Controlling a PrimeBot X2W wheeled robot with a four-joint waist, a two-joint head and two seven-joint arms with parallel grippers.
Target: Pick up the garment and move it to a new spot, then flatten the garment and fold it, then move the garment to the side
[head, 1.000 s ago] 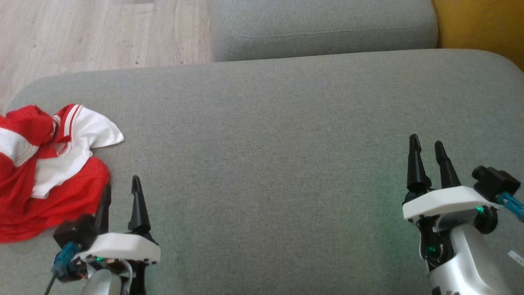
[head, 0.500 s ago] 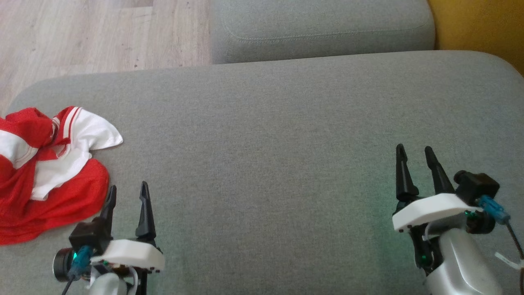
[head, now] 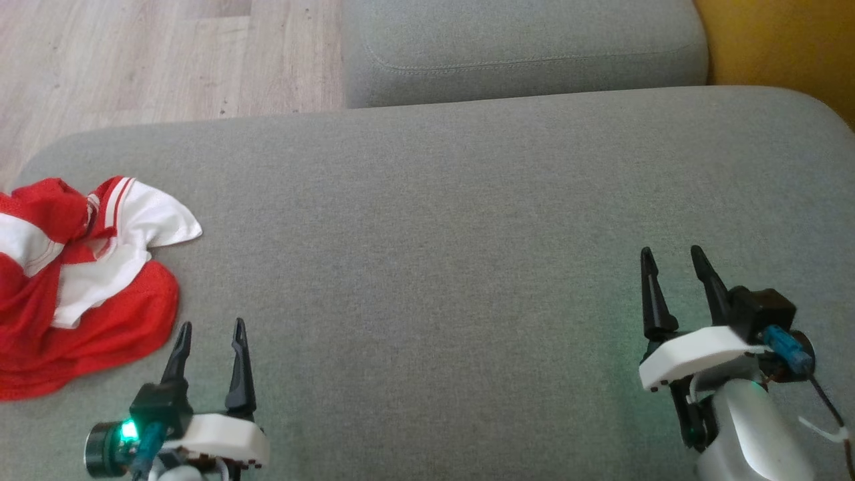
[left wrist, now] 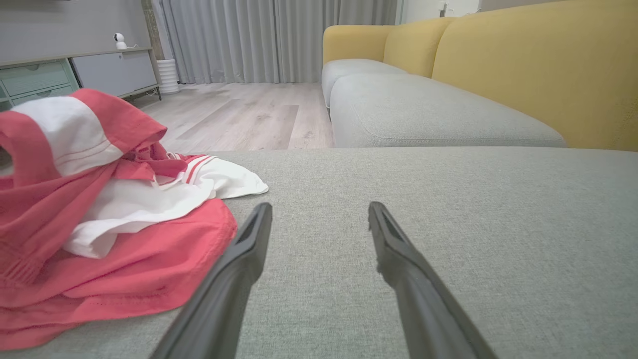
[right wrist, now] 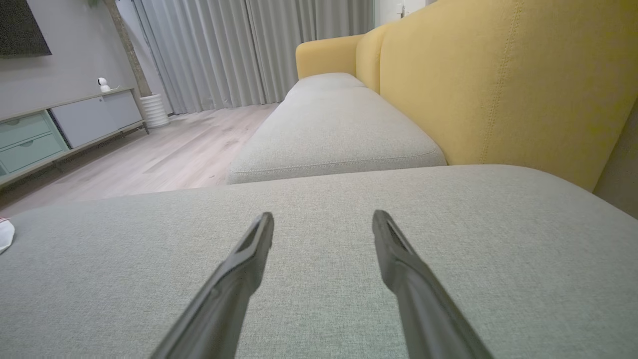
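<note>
A crumpled red and white garment [head: 80,287] lies in a heap at the left edge of the grey cushion [head: 434,220]; the left wrist view has the garment [left wrist: 99,214] bunched at its left. My left gripper [head: 210,326] [left wrist: 319,207] stands open just right of the heap's near edge, apart from it, nothing between its fingers. Far to the right, my right gripper [head: 671,252] [right wrist: 323,215] is open too, low over bare cushion. A white tip of the garment [right wrist: 5,234] peeks in at the left edge of the right wrist view.
A second grey seat cushion [head: 521,47] lies beyond the near one, with the yellow sofa back [right wrist: 498,85] along the right. Wooden floor [head: 147,60] runs past the cushion's far left. A low cabinet [left wrist: 75,75] and grey curtains [left wrist: 279,40] stand across the room.
Both grippers have drawn back toward the bottom of the head view, still open. The left gripper now sits nearer than the garment's edge. The garment has not moved.
</note>
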